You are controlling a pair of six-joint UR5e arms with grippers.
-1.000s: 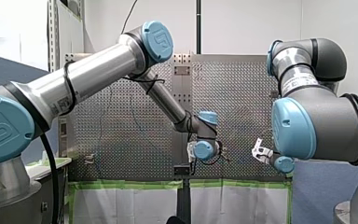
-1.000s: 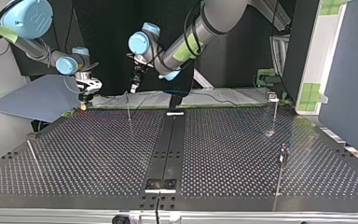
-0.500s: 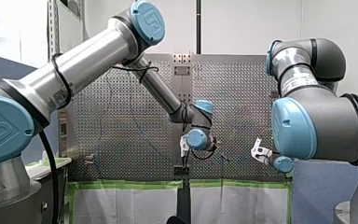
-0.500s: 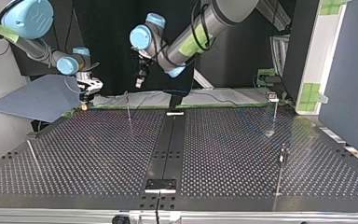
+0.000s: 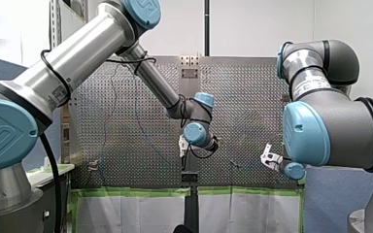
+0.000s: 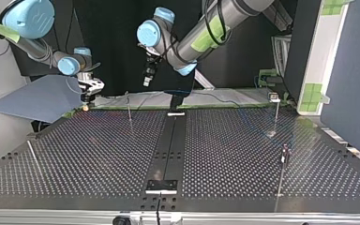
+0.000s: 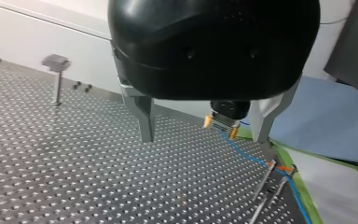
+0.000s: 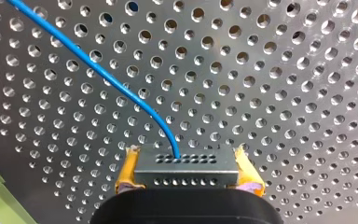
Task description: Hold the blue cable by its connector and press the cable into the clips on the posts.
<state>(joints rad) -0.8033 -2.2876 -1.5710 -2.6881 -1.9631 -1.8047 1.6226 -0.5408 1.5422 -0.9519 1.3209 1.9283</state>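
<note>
My right gripper [image 8: 185, 161] is shut with its yellow pads on a small metal connector [image 8: 186, 170]. The blue cable [image 8: 107, 77] leaves the connector and curves away over the perforated table [image 8: 284, 70]. In the top view my right gripper [image 6: 85, 103] hangs low at the far left edge of the table. My left gripper [image 7: 202, 137] stands open above the table, its metal fingers [image 7: 144, 119] holding nothing. Beyond it the blue cable [image 7: 249, 156] runs to two thin posts [image 7: 266, 176] with clips. In the top view my left gripper [image 6: 147, 78] hovers high near the middle.
Thin posts stand on the table: one near the far left [image 6: 129, 108], one at the far right [image 6: 275, 110], one at the near right [image 6: 283, 166]. A black rail [image 6: 168, 145] runs down the middle. Green tape [image 7: 303, 186] marks the table's edge.
My left arm has risen and swung its gripper towards the top view's right, away from the far-left post. My right gripper has stayed in place with the connector.
</note>
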